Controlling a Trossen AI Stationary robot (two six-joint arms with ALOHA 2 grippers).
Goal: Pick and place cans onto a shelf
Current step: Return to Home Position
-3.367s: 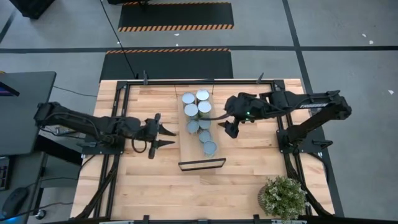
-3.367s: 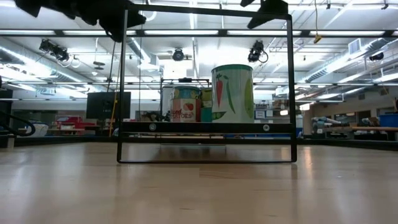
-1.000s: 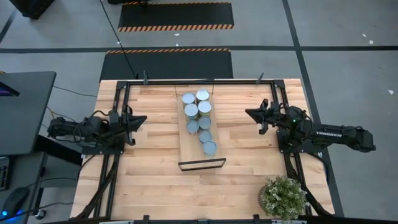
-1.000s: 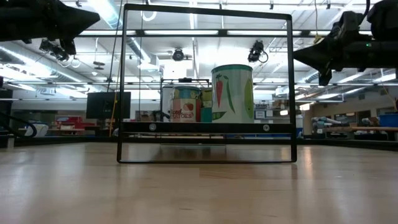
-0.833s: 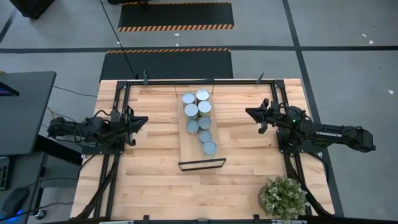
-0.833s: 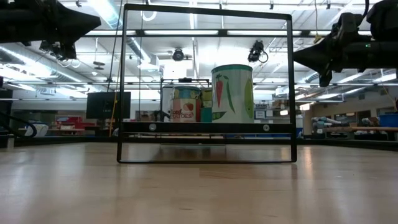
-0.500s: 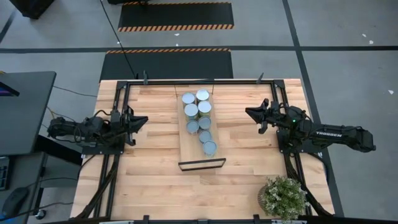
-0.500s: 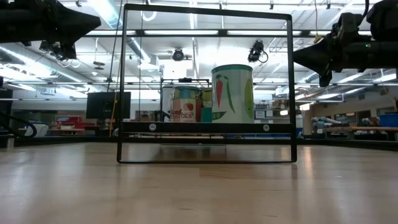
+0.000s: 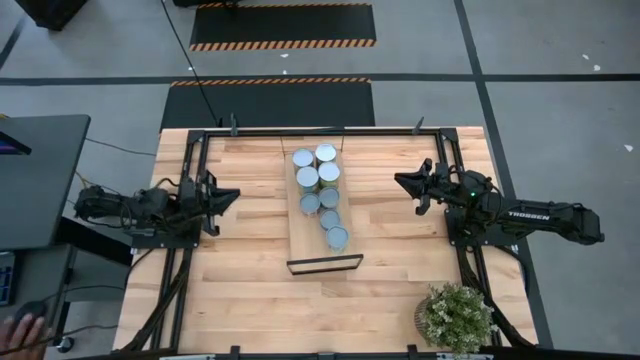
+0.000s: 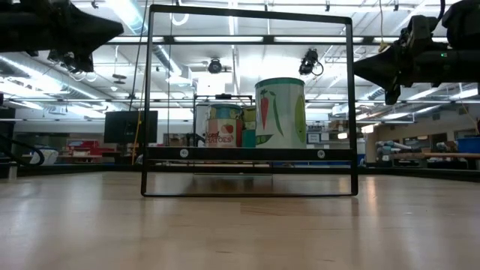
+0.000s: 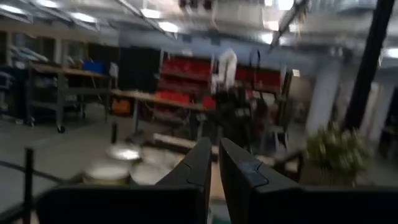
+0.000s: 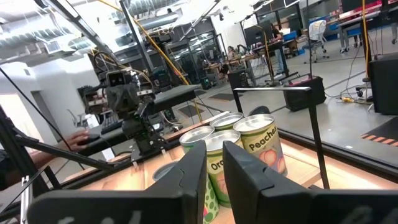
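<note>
A planked wooden table (image 9: 240,290) stands on a grey floor with hazard-striped mats (image 9: 283,42), and a potted plant (image 9: 455,315) sits at one corner. The cans (image 9: 311,203) cluster on the shelf (image 9: 298,238) at mid-table. The left gripper (image 9: 228,196) and right gripper (image 9: 403,181) hover at opposite sides, fingers nearly together, holding nothing.

~8 cans (image 9: 329,172) upright, silvery tops, bunched on light-wood shelf (image 9: 299,240), blk frame one end

Grey floor (image 9: 560,60), striped mats (image 9: 283,26), bright ceiling lights (image 10: 225,39).
</note>
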